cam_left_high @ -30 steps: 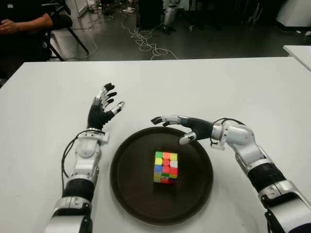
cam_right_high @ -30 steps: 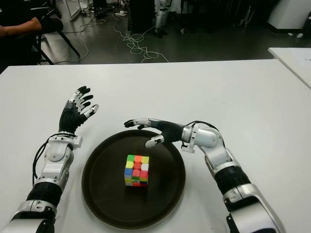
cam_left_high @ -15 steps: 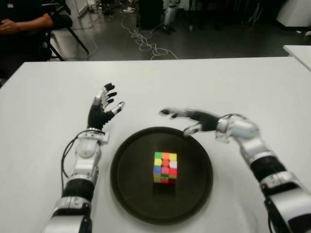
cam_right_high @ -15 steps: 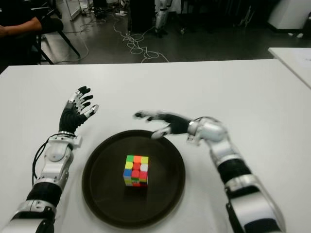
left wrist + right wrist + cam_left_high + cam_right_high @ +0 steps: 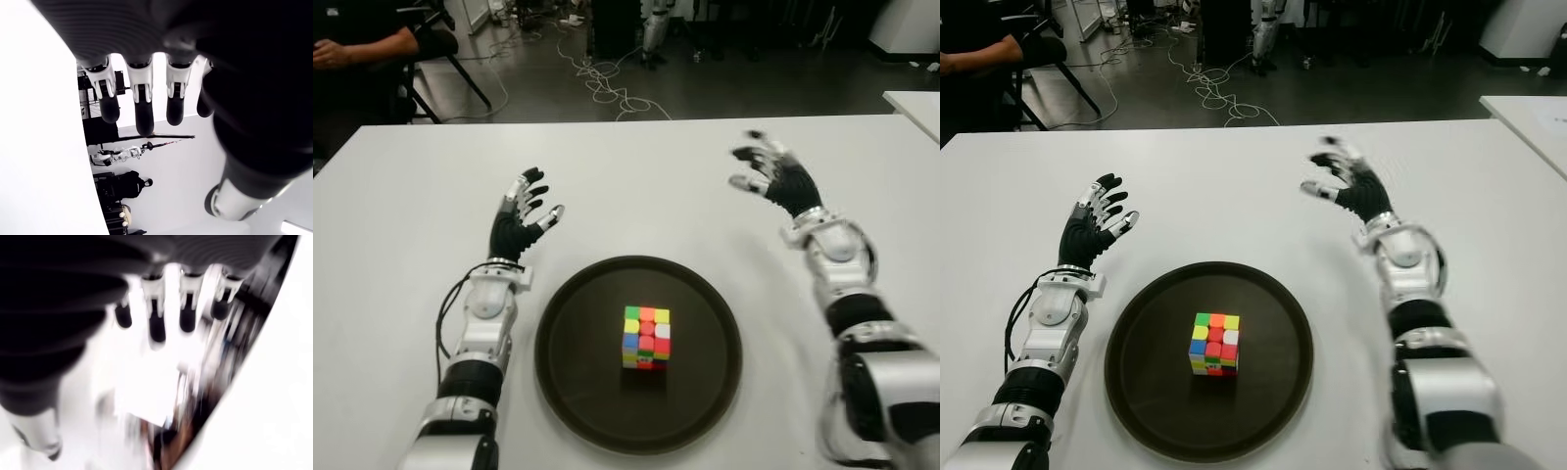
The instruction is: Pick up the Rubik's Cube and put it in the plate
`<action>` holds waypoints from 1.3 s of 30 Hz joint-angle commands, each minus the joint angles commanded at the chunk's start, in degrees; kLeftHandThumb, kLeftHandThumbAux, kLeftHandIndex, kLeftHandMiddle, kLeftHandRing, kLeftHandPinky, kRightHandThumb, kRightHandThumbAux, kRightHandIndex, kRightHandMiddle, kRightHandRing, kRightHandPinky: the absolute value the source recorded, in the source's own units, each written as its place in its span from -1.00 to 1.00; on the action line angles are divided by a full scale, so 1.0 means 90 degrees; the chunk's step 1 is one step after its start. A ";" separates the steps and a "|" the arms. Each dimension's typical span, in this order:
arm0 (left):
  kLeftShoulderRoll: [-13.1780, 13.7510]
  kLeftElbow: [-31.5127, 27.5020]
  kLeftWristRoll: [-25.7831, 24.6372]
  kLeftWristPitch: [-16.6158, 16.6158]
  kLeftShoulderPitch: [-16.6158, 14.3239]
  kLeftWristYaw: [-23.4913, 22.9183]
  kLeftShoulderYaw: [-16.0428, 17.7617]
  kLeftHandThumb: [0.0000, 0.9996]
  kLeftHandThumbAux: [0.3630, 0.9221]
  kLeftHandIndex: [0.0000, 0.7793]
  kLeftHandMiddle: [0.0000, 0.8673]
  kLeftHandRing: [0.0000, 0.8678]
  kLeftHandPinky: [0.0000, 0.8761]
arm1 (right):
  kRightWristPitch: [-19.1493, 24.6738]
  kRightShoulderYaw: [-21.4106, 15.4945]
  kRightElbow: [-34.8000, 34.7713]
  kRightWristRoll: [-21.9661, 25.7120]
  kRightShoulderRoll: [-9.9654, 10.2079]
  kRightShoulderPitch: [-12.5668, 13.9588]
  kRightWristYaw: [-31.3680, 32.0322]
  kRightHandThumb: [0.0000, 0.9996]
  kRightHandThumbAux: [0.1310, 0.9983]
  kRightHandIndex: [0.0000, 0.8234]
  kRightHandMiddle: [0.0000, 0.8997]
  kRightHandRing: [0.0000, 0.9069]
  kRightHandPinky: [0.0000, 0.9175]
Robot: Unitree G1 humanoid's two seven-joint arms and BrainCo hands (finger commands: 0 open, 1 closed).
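- Sitting upright near the middle of the dark round plate (image 5: 573, 377), the Rubik's Cube (image 5: 646, 338) is held by neither hand (yellow, orange and green squares show on top).
- Right hand (image 5: 773, 178): raised over the white table (image 5: 636, 176), beyond and to the right of the plate, well apart from the cube; fingers spread, palm empty.
- Left hand (image 5: 521, 220): just beyond the plate's left rim, fingers (image 5: 139, 105) extended and spread, grasping nothing.
- Background, far behind the left hand: a seated person (image 5: 357, 44) and loose cables (image 5: 607, 83) on the floor.
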 joint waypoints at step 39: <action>-0.0023 0.0051 -0.0020 -0.0088 -0.0036 -0.0002 0.0006 -0.89 0.56 -0.72 -0.67 -0.67 -0.69 | 0.0180 0.0196 -0.1432 -0.0936 0.0491 0.0736 -0.1452 0.37 0.37 0.02 0.18 0.18 0.19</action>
